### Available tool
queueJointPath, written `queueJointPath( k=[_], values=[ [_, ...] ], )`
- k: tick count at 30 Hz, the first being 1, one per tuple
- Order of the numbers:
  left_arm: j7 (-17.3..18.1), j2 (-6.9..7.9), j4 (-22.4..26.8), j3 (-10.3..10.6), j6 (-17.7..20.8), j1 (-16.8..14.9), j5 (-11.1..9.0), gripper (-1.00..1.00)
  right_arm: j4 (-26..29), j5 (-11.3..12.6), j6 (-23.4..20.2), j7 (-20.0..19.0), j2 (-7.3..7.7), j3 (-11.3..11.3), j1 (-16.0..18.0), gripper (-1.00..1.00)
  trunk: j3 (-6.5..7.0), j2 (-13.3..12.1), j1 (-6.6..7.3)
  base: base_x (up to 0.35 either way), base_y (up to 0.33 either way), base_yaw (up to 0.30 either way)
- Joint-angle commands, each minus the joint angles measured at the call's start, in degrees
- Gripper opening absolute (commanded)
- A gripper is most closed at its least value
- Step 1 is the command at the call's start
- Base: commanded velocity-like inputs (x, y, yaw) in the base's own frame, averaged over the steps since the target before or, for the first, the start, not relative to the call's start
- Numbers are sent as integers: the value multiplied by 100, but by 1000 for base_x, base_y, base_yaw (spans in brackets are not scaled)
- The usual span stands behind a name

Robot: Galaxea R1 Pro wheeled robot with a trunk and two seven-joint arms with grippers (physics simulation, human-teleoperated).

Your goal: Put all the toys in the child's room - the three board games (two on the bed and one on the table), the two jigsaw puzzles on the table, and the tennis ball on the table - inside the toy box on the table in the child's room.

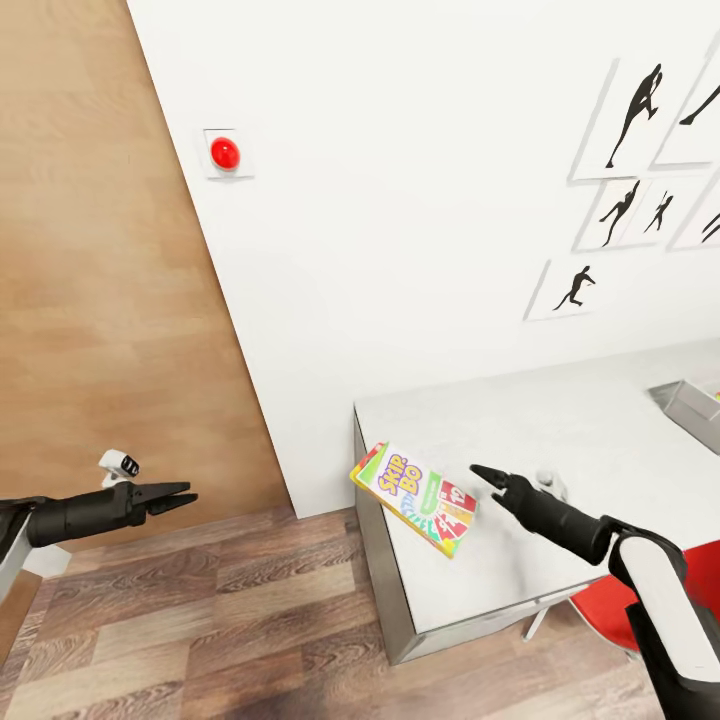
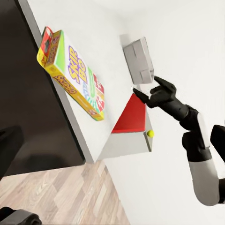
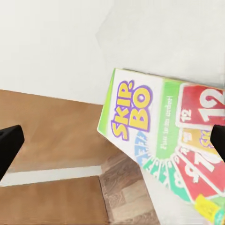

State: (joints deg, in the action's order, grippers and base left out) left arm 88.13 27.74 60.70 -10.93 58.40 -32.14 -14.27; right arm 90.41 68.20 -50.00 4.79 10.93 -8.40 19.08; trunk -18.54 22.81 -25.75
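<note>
Yellow-green and brightly lettered, the Skip-Bo board game (image 1: 416, 498) lies flat near the lower middle of the head view, at the near-left corner of the table (image 1: 560, 430), with one corner jutting a little past the table's edge. The right gripper (image 1: 487, 476) hovers just beside the box's right end, pointing toward it. Its jaws look nearly together in the head view, while the right wrist view shows dark fingertips (image 3: 9, 146) at either side of the frame with the box between and beyond them, so whether they are spread or closed cannot be told for sure. The left gripper (image 1: 183, 496) hangs at the lower left of the head view, over the wood floor (image 1: 200, 620) and well apart from the table, its jaws slightly parted and holding nothing. The toy box (image 1: 690, 408) sits at the right edge of the head view, far along the tabletop.

The risk from here is probably a nudge: if the fingers meet the box's edge instead of straddling it, the overhanging box could slide off the corner onto the floor. A shallow pinch on so flat a box could also slip during the carry to the bin.
</note>
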Motion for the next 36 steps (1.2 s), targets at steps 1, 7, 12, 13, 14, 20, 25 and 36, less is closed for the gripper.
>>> queueJointPath(
  k=[1,7,12,13,14,20,25,36],
  values=[
    [-56,-30,-14,3,40,-10,-2,100,19,43,-10,-485,15,-27,-170,100,-10,10,-3,0,0,0],
    [-209,-139,-37,2,13,-26,-3,100,37,20,14,-1946,45,-116,-578,100,-10,10,-3,0,42,0],
    [-321,-265,-68,1,-7,-34,7,100,38,19,7,-2214,39,-139,-639,100,-10,10,-3,0,17,0],
    [-371,-277,-85,0,-11,-38,13,100,38,19,5,-2236,39,-142,-641,100,-10,10,-3,0,6,0],
    [-506,-309,-130,-2,-23,-52,34,100,38,22,3,-2306,43,-146,-645,100,-10,10,-3,0,4,0],
    [-1297,-692,-289,-8,-88,-172,70,100,38,19,-1,-3238,53,-343,-650,100,-10,10,-3,0,1,0],
    [-1851,-1133,-489,-27,-96,-425,57,100,38,18,-16,-3673,65,-494,-651,100,7,10,-3,0,0,-73],
    [-3183,-1776,-1845,-69,-1110,-920,18,100,38,16,-12,-3750,71,-550,-651,100,73,10,-3,0,-18,-149]
  ],
)
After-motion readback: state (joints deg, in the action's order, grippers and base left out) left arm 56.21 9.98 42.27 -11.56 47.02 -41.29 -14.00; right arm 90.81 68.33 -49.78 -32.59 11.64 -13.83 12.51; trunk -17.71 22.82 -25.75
